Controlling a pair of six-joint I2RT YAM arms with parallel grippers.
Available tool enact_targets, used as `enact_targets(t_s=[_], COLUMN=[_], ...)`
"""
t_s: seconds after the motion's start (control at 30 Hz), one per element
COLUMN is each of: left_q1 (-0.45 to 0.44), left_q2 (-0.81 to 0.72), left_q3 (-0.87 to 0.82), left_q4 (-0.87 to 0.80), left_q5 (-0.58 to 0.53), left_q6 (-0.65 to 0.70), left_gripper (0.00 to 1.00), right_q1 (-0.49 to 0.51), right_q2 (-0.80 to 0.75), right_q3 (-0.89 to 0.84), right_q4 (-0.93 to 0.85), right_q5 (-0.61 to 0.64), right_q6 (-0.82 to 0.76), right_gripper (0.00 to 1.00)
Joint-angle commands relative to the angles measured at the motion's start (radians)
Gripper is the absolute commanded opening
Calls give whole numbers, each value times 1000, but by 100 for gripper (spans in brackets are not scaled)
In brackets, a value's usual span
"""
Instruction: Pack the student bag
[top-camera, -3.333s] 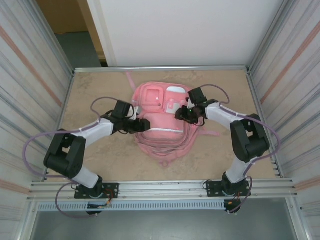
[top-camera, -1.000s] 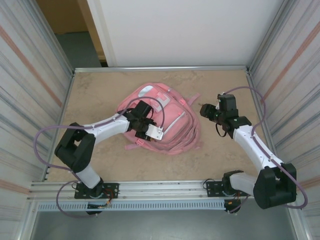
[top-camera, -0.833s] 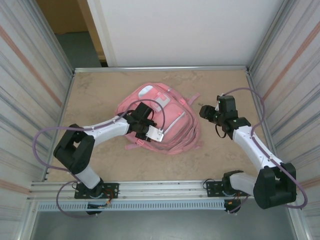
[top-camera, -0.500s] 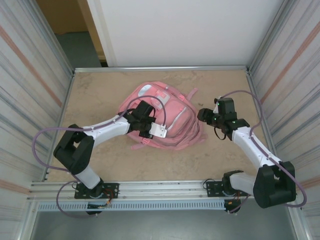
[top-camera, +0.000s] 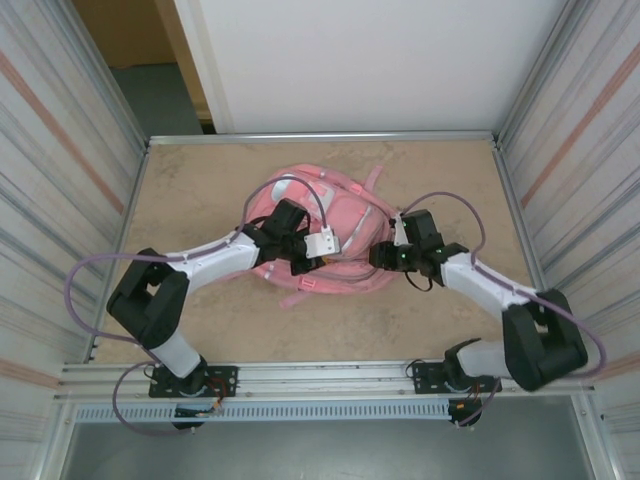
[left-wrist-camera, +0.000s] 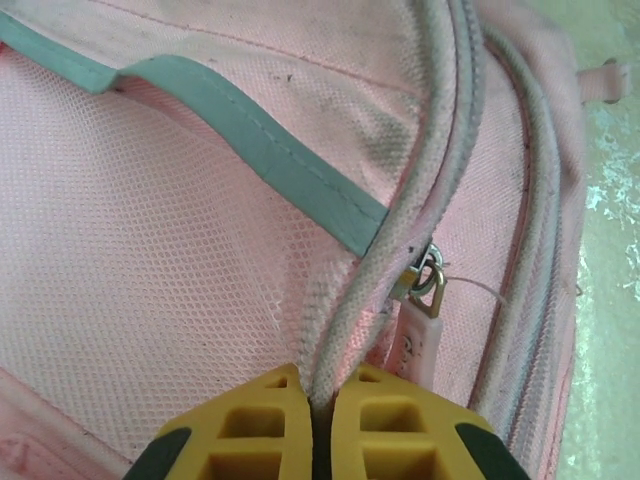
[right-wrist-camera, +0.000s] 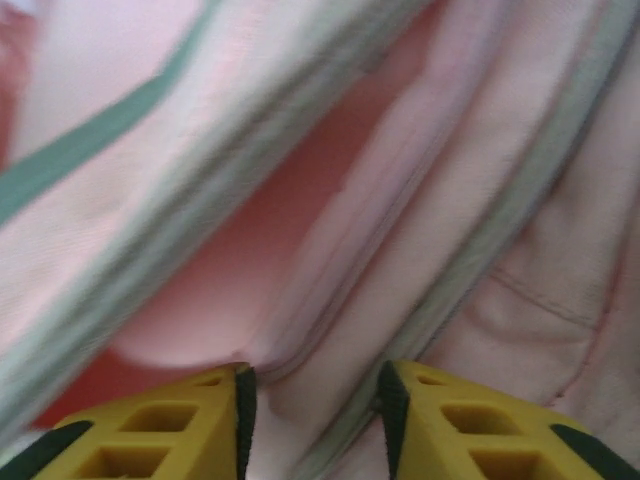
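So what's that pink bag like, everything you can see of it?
The student bag is a soft pink fabric backpack, lying slumped and rumpled on the tan table, straps trailing. Up close it shows fine pink mesh, a teal trim strip, greyish-white zip tracks and a small metal zip pull. The left pincer is shut on one zip track; the right pincer is open, with a fold of the bag between its fingers.
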Motion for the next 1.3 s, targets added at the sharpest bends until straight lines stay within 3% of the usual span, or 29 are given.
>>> enact_targets(t_s=[0.0,0.23,0.33,0.47,0.6,0.73,0.9,0.97,1.03,1.1,1.17,1.27], left_q1=[2,-60,-54,-52,-54,-53,-52,-53,-57,-56,-54,-57], left_q2=[-68,-71,-54,-14,-27,-31,-52,-56,-61,-60,-47,-25], left_q3=[-44,-134,-157,-55,-69,-51,-68,-85,-129,-180,-191,-165], left_q4=[15,161,264,167,240,230,253,298,381,485,546,537], left_q5=[98,56,40,14,54,125,144,162,151,111,124,146], left_q6=[-196,-377,-497,-633,-752,-783,-848,-890,-913,-954,-971,-961], left_gripper=[0,0,0,0,0,0,0,0,0,0,0,0], right_q1=[-42,-86,-102,-78,-10,118,286,319,295,235,139,135], right_q2=[74,177,166,25,-264,-498,-498,-453,-388,-285,-204,-181], right_q3=[2,119,123,80,-92,-215,-331,-323,-232,-71,62,85], right_q4=[145,253,272,192,164,155,396,457,378,174,-45,-186], right_q5=[-25,-101,-25,85,187,295,254,206,136,166,37,1], right_q6=[-25,-53,-49,-108,-149,-256,-612,-663,-579,-304,-50,222], right_gripper=[34,37,45,46,46,50,53,57,59,59,53,51])
